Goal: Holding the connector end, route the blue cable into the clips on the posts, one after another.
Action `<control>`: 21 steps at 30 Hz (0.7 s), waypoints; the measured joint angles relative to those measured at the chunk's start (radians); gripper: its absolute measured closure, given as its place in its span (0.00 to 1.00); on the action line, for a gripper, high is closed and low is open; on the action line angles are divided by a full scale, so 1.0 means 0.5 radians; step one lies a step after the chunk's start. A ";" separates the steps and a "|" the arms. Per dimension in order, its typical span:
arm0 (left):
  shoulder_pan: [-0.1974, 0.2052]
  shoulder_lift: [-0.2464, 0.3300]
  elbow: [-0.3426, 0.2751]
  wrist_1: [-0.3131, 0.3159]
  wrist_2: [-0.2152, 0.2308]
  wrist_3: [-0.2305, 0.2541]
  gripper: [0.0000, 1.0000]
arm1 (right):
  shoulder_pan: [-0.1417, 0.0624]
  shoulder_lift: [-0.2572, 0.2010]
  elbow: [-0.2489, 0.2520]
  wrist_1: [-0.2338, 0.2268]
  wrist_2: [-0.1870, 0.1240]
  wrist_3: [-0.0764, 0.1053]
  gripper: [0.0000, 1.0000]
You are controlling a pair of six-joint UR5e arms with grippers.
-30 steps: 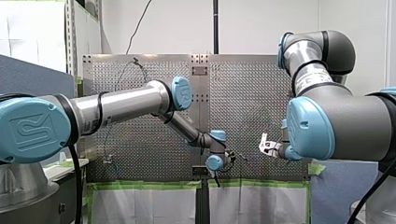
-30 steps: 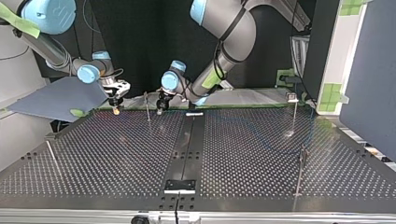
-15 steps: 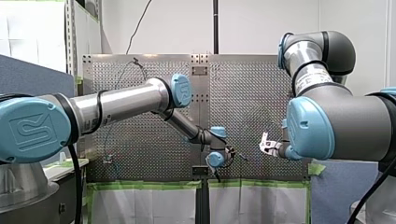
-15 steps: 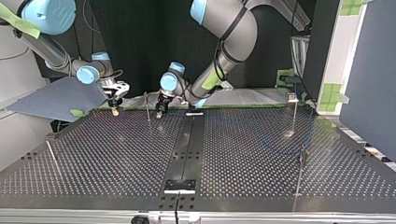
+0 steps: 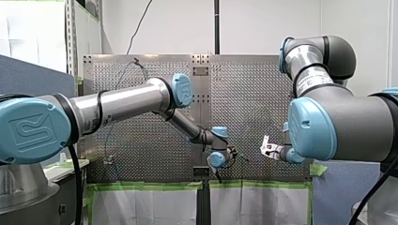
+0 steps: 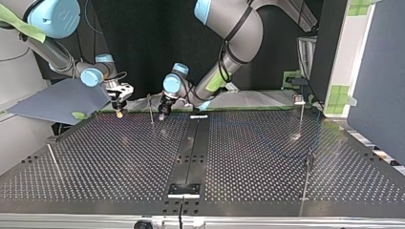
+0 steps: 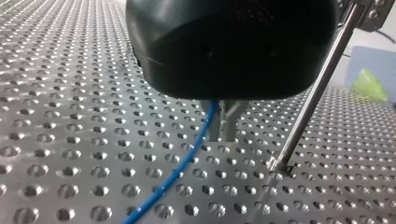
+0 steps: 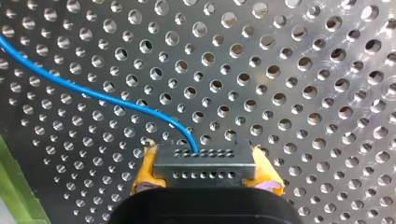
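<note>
In the right wrist view my right gripper [image 8: 205, 179] has its yellow pads shut on the grey connector [image 8: 204, 165]. The blue cable [image 8: 93, 93] leaves the connector and curves away over the perforated plate. In the left wrist view the blue cable [image 7: 187, 158] runs up into my left gripper [image 7: 224, 126], whose metal fingers stand close together on it. A thin metal post [image 7: 310, 100] rises just beside them. In the top view my left gripper [image 6: 163, 112] hangs low beside that post [image 6: 150, 109], and my right gripper [image 6: 118, 107] is on the post's other side.
More thin posts stand on the perforated table [image 6: 248, 157]: one at the top view's far right [image 6: 302, 117], one nearer on the right [image 6: 308, 176], one tilted at the left [image 6: 51, 157]. A black strip [image 6: 191, 152] runs down the middle.
My left gripper has edged toward the top view's left, closer to the post. My right gripper has barely shifted and keeps the connector.
</note>
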 joint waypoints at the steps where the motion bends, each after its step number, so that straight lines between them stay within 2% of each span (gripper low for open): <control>1: -0.001 0.002 0.000 -0.010 0.002 0.013 0.70 | 0.000 0.000 -0.002 0.000 0.000 0.000 1.00; 2: -0.002 0.005 0.000 -0.027 -0.001 0.032 0.66 | -0.001 0.000 -0.003 0.000 0.000 0.000 1.00; 3: -0.002 0.008 0.000 -0.041 -0.008 0.048 0.66 | -0.001 0.001 -0.004 0.001 0.000 0.000 1.00; 5: -0.002 0.011 0.000 -0.077 -0.028 0.085 0.54 | -0.004 0.001 -0.005 0.001 0.000 0.001 1.00; 6: -0.002 0.012 0.000 -0.092 -0.034 0.101 0.54 | -0.006 0.001 -0.005 0.002 0.000 0.001 1.00; 7: -0.002 0.013 0.000 -0.108 -0.040 0.118 0.47 | -0.008 0.001 -0.005 0.004 0.000 0.002 1.00; 8: -0.002 0.013 0.000 -0.133 -0.046 0.142 0.32 | -0.009 0.001 -0.005 0.007 0.000 0.002 1.00; 9: -0.002 0.013 0.000 -0.152 -0.049 0.162 0.32 | -0.011 0.001 -0.006 0.008 0.000 0.003 1.00; 10: -0.002 0.013 0.000 -0.170 -0.051 0.180 0.19 | -0.012 0.001 -0.006 0.010 0.000 0.003 1.00; 11: -0.004 0.013 0.000 -0.196 -0.053 0.205 0.01 | -0.013 0.001 -0.006 0.011 0.000 0.003 1.00; 21: -0.047 0.018 0.000 -0.397 -0.182 0.406 0.01 | -0.016 0.001 -0.006 0.045 0.000 -0.002 1.00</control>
